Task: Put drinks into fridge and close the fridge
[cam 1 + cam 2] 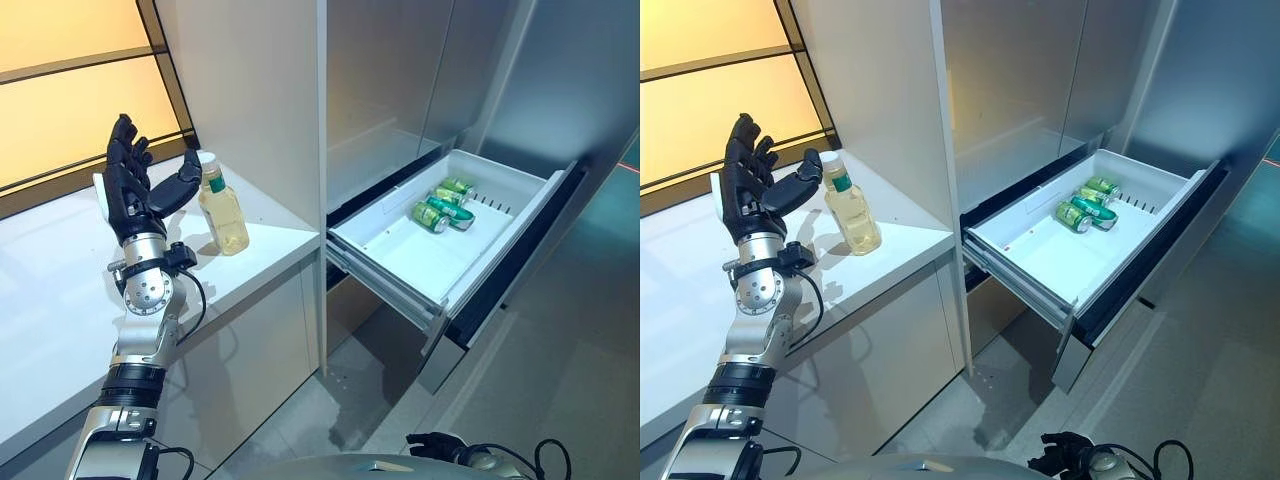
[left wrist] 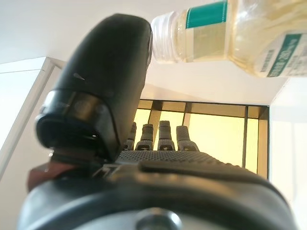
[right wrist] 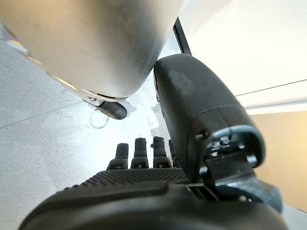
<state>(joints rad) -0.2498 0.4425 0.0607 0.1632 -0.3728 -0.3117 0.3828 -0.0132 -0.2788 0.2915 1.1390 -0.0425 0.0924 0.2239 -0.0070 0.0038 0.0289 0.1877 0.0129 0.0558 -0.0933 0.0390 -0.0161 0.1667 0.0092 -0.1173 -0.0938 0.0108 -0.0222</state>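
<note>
A clear bottle (image 1: 224, 212) of pale yellow drink with a white cap and a green band stands upright on the white counter (image 1: 60, 290). My left hand (image 1: 125, 190) is raised just left of it, fingers straight up and open. The thumb reaches toward the bottle's neck, and in the left wrist view its tip lies right beside the cap (image 2: 165, 36). The fridge's white drawer (image 1: 430, 260) stands pulled out, with green cans (image 1: 445, 205) lying at its back. My right hand (image 1: 435, 443) hangs low over the floor, open and empty, and also shows in the right wrist view (image 3: 144, 201).
The steel fridge front (image 1: 400, 80) rises above the open drawer. A white side panel (image 1: 260, 90) stands right behind the bottle. The drawer juts into the floor space at the right. Lit yellow panels (image 1: 70, 80) back the counter.
</note>
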